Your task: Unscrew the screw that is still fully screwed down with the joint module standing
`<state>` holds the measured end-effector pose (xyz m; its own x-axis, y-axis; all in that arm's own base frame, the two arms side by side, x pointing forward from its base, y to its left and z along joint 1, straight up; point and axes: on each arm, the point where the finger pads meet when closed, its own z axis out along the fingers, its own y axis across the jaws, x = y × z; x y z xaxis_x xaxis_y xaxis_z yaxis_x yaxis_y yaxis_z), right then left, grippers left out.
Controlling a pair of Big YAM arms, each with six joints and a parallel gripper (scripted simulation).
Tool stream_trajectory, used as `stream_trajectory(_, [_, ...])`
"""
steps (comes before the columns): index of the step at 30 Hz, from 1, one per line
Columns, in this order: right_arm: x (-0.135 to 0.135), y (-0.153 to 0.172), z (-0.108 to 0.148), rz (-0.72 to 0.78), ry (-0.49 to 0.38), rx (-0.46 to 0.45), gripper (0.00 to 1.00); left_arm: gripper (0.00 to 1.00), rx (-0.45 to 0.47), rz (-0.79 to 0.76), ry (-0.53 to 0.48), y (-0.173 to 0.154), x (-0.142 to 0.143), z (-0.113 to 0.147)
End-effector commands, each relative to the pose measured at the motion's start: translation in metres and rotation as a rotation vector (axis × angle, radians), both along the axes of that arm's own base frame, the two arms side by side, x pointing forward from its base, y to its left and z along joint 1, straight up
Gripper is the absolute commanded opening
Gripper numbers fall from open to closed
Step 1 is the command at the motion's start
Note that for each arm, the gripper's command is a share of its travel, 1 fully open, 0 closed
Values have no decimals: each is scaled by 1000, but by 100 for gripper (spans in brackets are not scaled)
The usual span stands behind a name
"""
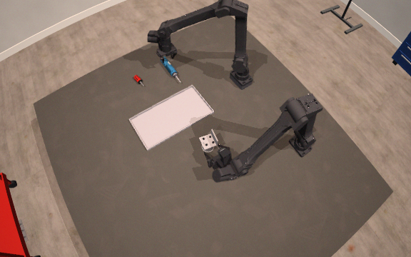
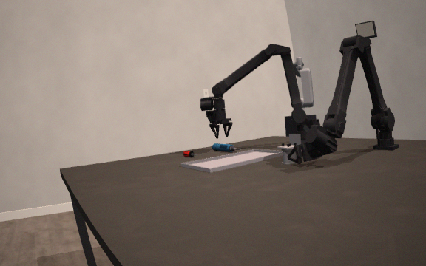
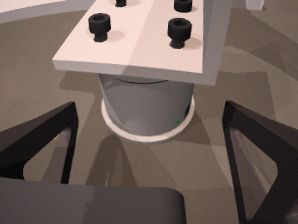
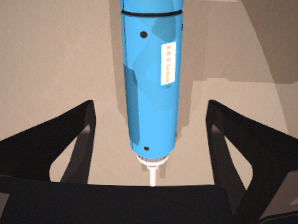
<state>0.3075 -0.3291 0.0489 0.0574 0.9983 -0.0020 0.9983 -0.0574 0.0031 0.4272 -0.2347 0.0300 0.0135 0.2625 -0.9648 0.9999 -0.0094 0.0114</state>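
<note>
The joint module (image 3: 145,100) (image 2: 286,159) stands upright, the white bracket (image 3: 135,60) (image 1: 208,141) on top. In the left wrist view the front left screw (image 3: 100,24) and front right screw (image 3: 179,30) stand up with shanks showing. The back right screw (image 3: 183,6) shows no shank; the back left screw (image 3: 120,2) is cut off by the frame. My left gripper (image 3: 150,110) (image 1: 212,150) is open, low beside the module, its fingertips apart on either side. My right gripper (image 4: 150,109) (image 2: 222,137) is open above the blue electric screwdriver (image 4: 152,90) (image 1: 170,67) (image 2: 222,148), which lies on the table.
A shallow white tray (image 1: 171,118) (image 2: 224,160) lies between the electric screwdriver and the module. A small red screwdriver (image 1: 138,79) (image 2: 188,154) lies beside the electric one, farther from the right arm's base. The bracket's upright plate (image 1: 214,137) (image 2: 294,138) rises at one edge.
</note>
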Motion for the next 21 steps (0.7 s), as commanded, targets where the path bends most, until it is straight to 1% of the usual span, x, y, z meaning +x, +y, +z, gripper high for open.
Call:
stream_trajectory(1, [6, 5, -8, 1, 3, 0, 65, 86, -3, 2, 14, -8, -1, -2])
stream_trajectory(3, [6, 5, -8, 1, 3, 0, 65, 86, -2, 2, 21, -10, -1, -6])
stream_trajectory(4, [6, 5, -8, 1, 3, 0, 65, 86, -9, 9, -15, -7, 10, 8])
stream_trajectory(5, [6, 5, -8, 1, 3, 0, 65, 86, -9, 9, -15, -7, 10, 8])
stream_trajectory(6, [6, 5, -8, 1, 3, 0, 65, 86, -5, 23, 12, -1, 5, -2])
stream_trajectory(8, [6, 5, -8, 1, 3, 0, 65, 86, -5, 23, 12, -1, 5, -2])
stream_trajectory(9, [6, 5, -8, 1, 3, 0, 65, 86, -2, 3, 20, -11, -1, -6])
stream_trajectory(13, [6, 5, -8, 1, 3, 0, 65, 86, -2, 2, 20, -16, -1, -7])
stream_trajectory(16, [6, 5, -8, 1, 3, 0, 65, 86, -5, 2, 6, -20, 1, -2])
stream_trajectory(20, [6, 5, -8, 1, 3, 0, 65, 86, -2, 5, 20, -23, -1, -10])
stream_trajectory(21, [6, 5, -8, 1, 3, 0, 65, 86, -10, 9, -15, -22, 10, 4])
